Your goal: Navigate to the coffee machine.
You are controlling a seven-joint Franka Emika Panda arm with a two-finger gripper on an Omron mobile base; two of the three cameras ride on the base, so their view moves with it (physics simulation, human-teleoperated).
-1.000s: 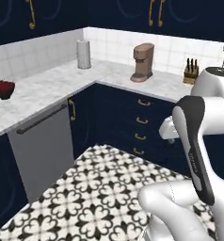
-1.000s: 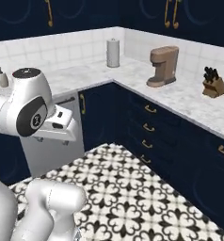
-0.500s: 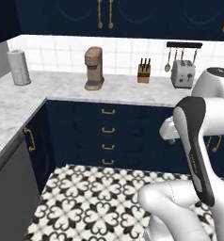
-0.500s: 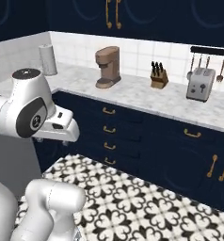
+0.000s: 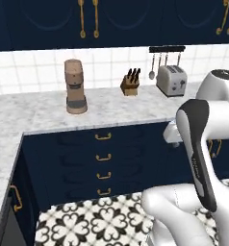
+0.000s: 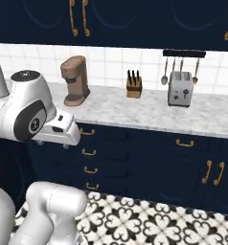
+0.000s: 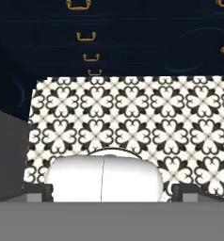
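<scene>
A: Left base view: where is the coffee machine (image 5: 75,87)?

B: Upright on the marble counter (image 5: 49,113) against the white tiles, above my drawer stack (image 5: 103,163). A knife block (image 5: 131,82) stands well to its right, and a toaster (image 5: 171,80) beyond that, under hanging utensils (image 6: 180,69).

A: And your gripper?

B: My hand view looks down at the patterned floor (image 7: 132,117); the fingers are wide apart.
</scene>
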